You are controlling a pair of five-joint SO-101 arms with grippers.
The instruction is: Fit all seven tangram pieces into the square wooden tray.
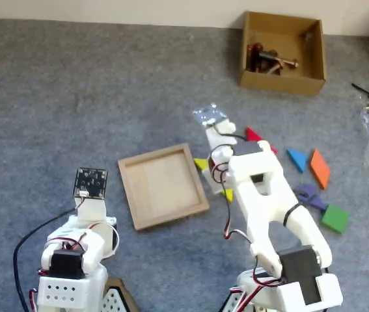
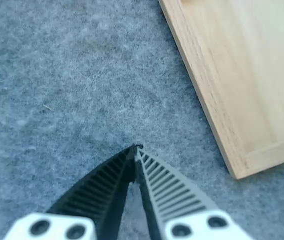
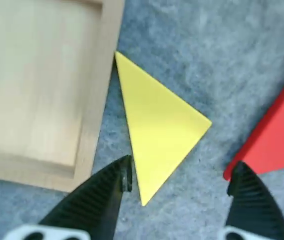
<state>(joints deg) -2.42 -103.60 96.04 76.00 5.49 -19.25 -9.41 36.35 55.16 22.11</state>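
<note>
– Status of tools, pls?
– Right tool (image 3: 182,172) is spread wide around yellow triangle (image 3: 154,125), which lies just beside tray (image 3: 94,100) rim, w/ red piece (image 3: 277,135) near. Left tool (image 2: 135,150) is clenched tight over grey worktop (image 2: 56,75), near tray corner.

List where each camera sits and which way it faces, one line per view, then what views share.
High view: fixed above the table, looking down on both arms, the wooden tray and loose tangram pieces.
Left wrist view: on the left arm's wrist, looking down past the shut left gripper at table and a tray corner.
Right wrist view: on the right arm's wrist, looking down past the open right gripper at the yellow triangle and a red piece.
Shared: the tray shows in all three.
</note>
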